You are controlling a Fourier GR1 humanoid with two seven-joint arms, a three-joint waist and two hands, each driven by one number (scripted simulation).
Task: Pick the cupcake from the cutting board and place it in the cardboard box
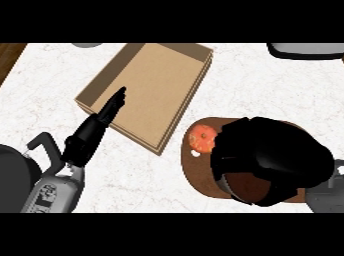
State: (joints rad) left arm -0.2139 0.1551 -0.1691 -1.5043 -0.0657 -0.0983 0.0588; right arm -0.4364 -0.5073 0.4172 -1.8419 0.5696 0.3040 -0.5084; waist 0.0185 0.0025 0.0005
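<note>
one cupcake (201, 138), one cutting board (204, 181), one cardboard box (156, 80), two hands.

Light falls evenly and fairly bright over the white counter (27, 110), with no glare on the stone. The cardboard box (149, 90) shows a darker shade along its left and far walls, and its floor is flatly lit. The right hand (271, 157) is so black that its surfaces hardly separate, with only faint grey highlights. It darkens the cutting board (204, 182) beneath it. Edges look soft throughout.
</note>
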